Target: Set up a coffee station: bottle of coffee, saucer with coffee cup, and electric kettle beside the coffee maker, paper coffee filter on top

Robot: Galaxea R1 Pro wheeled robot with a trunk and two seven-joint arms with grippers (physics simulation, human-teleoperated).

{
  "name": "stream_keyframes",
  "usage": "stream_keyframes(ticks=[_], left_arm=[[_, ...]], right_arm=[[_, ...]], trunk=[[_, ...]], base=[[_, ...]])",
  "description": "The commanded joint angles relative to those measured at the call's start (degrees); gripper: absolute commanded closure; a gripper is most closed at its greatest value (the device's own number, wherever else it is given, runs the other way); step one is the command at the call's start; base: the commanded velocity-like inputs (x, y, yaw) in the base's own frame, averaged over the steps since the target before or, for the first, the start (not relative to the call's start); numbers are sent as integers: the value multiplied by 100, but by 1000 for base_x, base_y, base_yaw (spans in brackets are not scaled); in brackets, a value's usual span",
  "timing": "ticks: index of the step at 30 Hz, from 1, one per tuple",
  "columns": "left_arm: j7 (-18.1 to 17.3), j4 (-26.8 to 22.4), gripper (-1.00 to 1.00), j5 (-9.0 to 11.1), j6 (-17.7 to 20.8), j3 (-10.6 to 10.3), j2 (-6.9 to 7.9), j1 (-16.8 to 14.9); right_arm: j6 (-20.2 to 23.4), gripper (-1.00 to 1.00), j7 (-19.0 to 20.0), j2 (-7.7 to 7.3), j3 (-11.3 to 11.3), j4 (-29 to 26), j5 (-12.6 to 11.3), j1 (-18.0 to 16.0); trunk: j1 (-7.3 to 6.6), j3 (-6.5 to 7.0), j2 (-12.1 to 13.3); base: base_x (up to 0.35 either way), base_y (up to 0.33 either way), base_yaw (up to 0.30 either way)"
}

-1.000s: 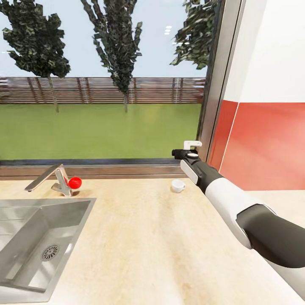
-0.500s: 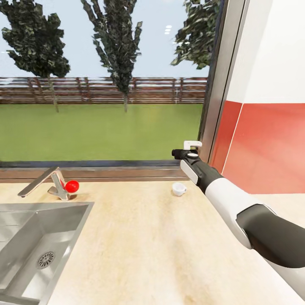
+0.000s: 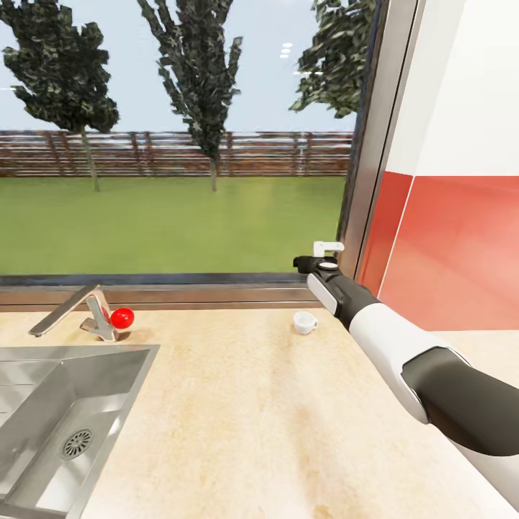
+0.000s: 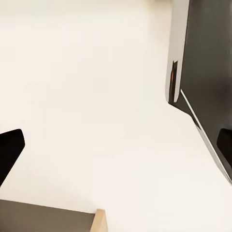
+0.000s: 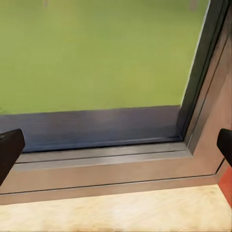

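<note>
You are on the cup step: the cup (image 3: 303, 322) sits on the table (image 3: 238, 418) right of centre, just below your right tool (image 3: 308, 261), whose fingers are spread wide and empty, so lower it over the cup and close.

— How's the light on my feeds?

— Bright and even. Daylight comes through the window (image 3: 173, 144), and I see soft, faint shadows in the sink (image 3: 65, 411). The kitchen countertop (image 3: 238, 418) has a mild sheen.

— Any blur?

— My left wrist feed is washed out, nearly white. Trees outside look blocky; edges stay straight.
</note>
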Motion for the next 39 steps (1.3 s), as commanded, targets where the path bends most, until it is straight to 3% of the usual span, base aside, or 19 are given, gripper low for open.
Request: stream_keyframes(ticks=[1,15,22,24,29,33,35,39], left_arm=[[7,10,-100,52,-8,-49,1,-4],[7,9,-100,52,-7,-49,7,11],[7,10,-100,52,-7,-49,7,17],[7,10,-100,52,-7,-49,7,20],[7,10,-100,52,-7,-50,6,27],[7,10,-100,52,-7,-53,1,33],[7,10,-100,52,-7,-52,4,41],[5,10,-100,52,-11,-51,9,89]], right_arm=[[25,-100,-45,-5,50,32,-34,-8],[25,-100,-37,-5,49,94,-33,0],[19,-100,-16,-1,56,547,-33,10],[18,-100,94,-3,57,693,-33,19],[23,-100,930,-20,49,892,-32,26],[37,-100,1170,-27,48,955,-19,27],[22,-100,1214,-29,46,1389,-36,27],[14,-100,1213,-45,40,1509,-32,27]], trunk=[[3,-13,-13],[3,-13,-13],[3,-13,-13],[3,-13,-13],[3,-13,-13],[3,-13,-13],[3,-13,-13],[3,-13,-13]], base=[[0,0,0],[64,0,0],[7,0,0],[1,0,0],[0,0,0],[0,0,0],[0,0,0],[0,0,0]])
